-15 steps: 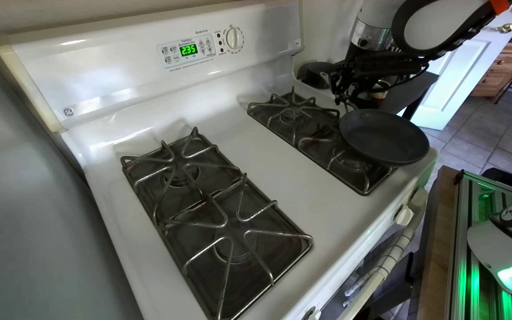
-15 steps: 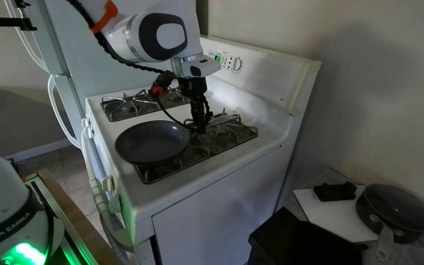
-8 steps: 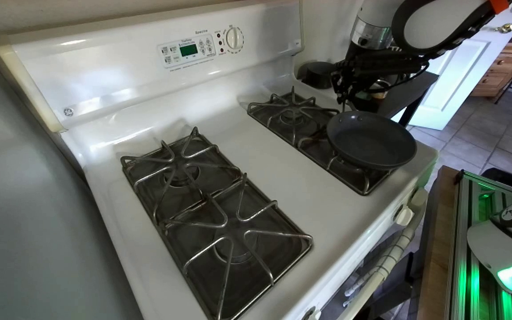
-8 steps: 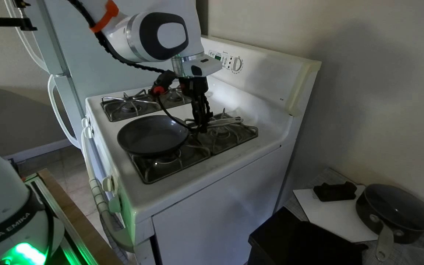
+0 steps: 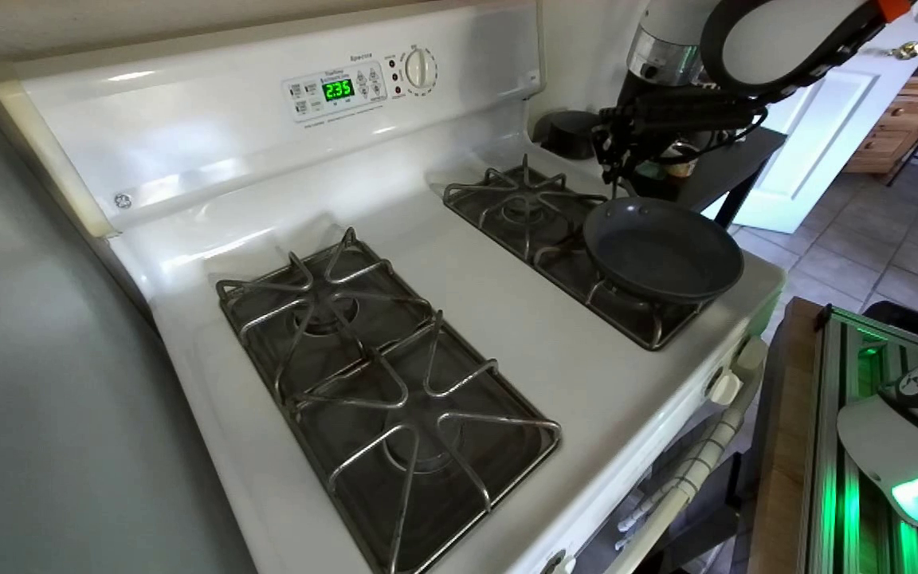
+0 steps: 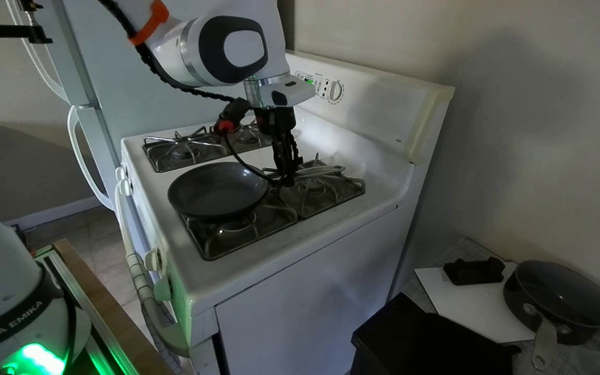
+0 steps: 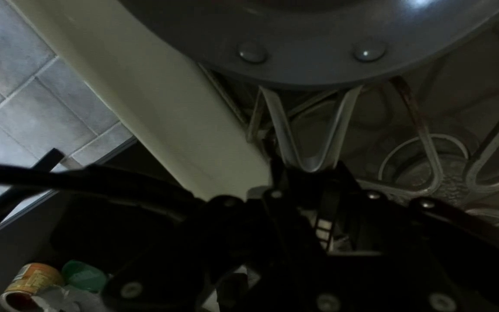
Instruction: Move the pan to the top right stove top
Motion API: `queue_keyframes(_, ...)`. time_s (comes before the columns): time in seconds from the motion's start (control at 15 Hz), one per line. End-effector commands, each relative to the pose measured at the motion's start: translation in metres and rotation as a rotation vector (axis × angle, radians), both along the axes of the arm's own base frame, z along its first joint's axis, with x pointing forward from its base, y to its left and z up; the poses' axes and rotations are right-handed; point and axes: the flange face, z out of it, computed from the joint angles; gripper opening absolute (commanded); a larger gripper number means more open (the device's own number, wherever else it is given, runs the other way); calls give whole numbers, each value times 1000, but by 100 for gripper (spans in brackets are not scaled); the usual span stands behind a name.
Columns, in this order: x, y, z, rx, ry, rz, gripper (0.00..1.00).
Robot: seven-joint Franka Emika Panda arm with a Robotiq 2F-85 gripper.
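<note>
At the left lies the left grate [image 5: 379, 383], thin metal bars curving over two dark, recessed burner wells of the white range [image 5: 523, 343]. Right of it a broad, glossy white strip runs open from the control panel [image 5: 339, 89] to the front edge. Next comes the rear right burner [image 5: 524, 209], part of the right grate [image 5: 586, 279]. Past the range's side edge stands a deep, dark, pale-handled saucepan [image 6: 555, 302]; an exterior view shows its grey inner wall and, beside it, a white board [image 6: 466, 304] bearing a black lump [image 6: 474, 272].

The fingers [image 6: 285, 166] are closed on the pan [image 5: 664, 249] by its handle [image 6: 326, 170], a smooth, pale loop of metal. It juts past them above the rear burner and, in the wrist view, forks toward two round rivets [image 7: 251, 52] in the pan's wall. The pan, round, shallow and dull dark grey, is over the front half of the right grate, a narrow white margin between its rim and the range's front edge. Whether its base touches the grate's bars I cannot tell. Behind it, on a black table [image 5: 746, 155], sits an orange-labelled tub [image 7: 35, 277] next to a green piece [image 7: 84, 276], the tub's contents too dim to make out. Farther right come tiled floor [image 5: 905, 279] and a wood-edged bench [image 5: 778, 454].
</note>
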Motion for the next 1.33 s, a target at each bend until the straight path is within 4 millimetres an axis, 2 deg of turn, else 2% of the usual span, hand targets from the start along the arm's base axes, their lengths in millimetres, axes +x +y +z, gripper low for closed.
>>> queue_keyframes(0.0,14,-3,6,-11,-23,-34,5)
queue_keyframes(0.47,37,-9,-1,-8,-10,-60,5)
queue_keyframes(1.07,72,-24,1,2,-10,-145,5)
queue_keyframes(1.27,84,-30,7,15,-22,-170,5)
